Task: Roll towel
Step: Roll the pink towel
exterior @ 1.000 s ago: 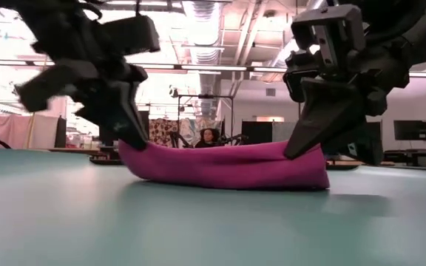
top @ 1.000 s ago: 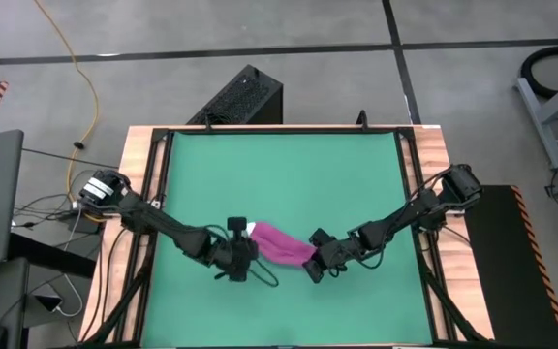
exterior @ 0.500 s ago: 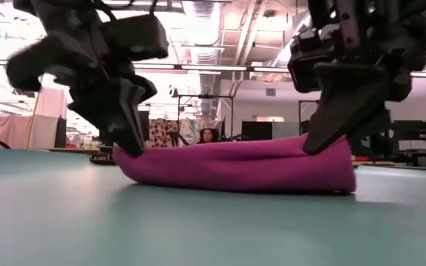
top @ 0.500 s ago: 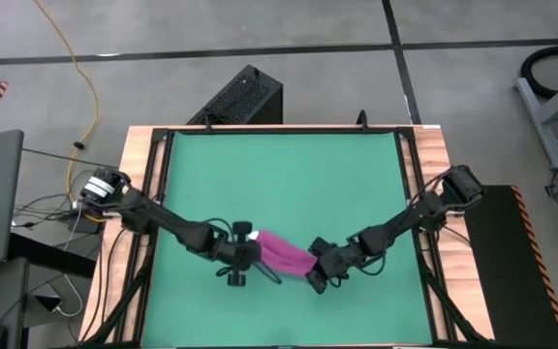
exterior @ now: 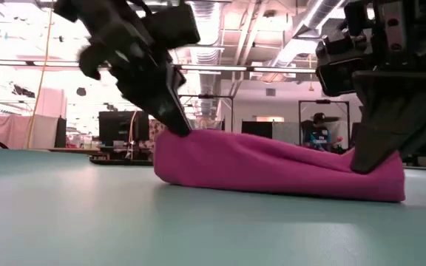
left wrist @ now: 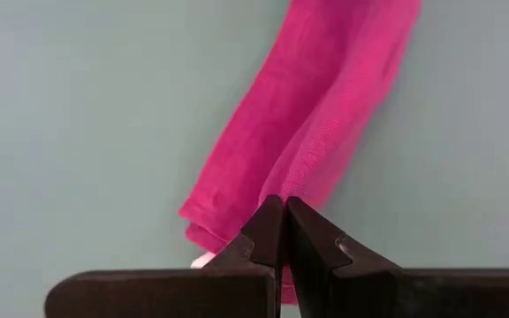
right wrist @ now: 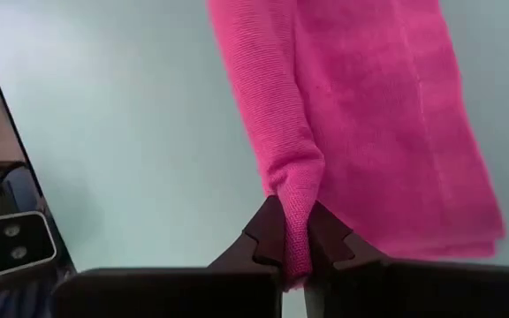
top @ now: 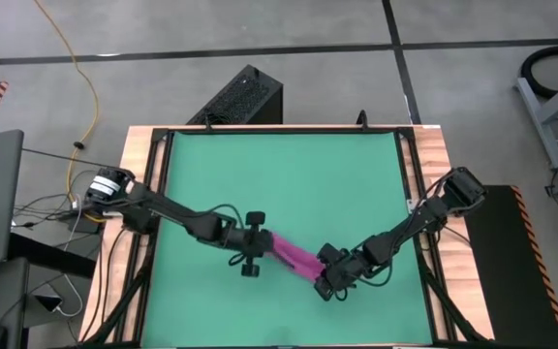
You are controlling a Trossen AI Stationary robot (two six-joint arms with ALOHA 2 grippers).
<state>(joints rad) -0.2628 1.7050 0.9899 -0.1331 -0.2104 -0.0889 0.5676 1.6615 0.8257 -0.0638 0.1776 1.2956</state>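
The magenta towel lies on the green table as a long, thick folded band, slanting from far left to near right; its underside rests on the table. My left gripper is shut on its left end, and my right gripper is shut on its right end. A bit of white tag peeks out beside the left fingers. My left gripper pinches the top fold of the towel's left end between its two fingers. The fingers slant down from the left. That end stands a little higher than the rest, which lies on the table. My right gripper pinches a raised fold at the towel's right end between its two fingers. The fingers come steeply from above, slanting from the right. The cloth beneath them stays on the table.
The wooden table frame runs around the green mat. A black box stands on the floor beyond the far edge. There is bare mat on the far half of the table.
Both grippers have moved a little to the right, the right one also toward the table's near edge, both keeping their hold. The towel has slid along the table with them and now lies more slanted, its right end nearer the front edge.
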